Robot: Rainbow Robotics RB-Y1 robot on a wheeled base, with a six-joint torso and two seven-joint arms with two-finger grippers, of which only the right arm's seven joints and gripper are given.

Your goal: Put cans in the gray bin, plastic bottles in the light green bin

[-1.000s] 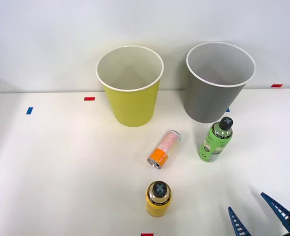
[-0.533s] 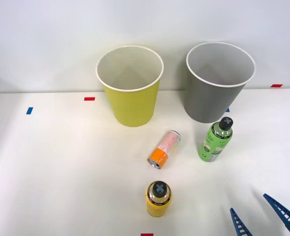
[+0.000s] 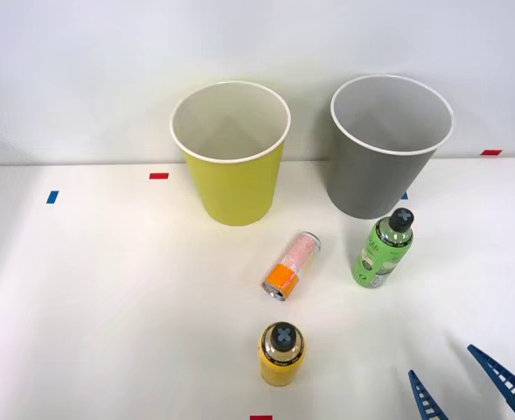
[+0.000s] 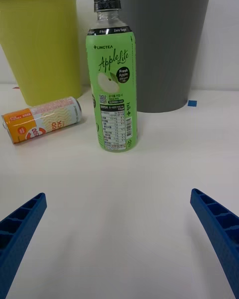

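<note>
Yellow-green bin [image 3: 232, 179], gray bin [image 3: 384, 171], orange-and-pink can [image 3: 290, 265], green bottle [image 3: 382, 250], blue ribbed tool [image 3: 465, 393]

A lab test setup: a bare white table [image 3: 108, 289] against a plain white wall [image 3: 82, 70], with small red and blue tape marks [image 3: 158, 176] spread around the table.

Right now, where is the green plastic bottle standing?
In the front view, the green bottle stands upright on the table's right side, just in front of the gray bin, with the lying orange-and-pink can to its left.
</note>
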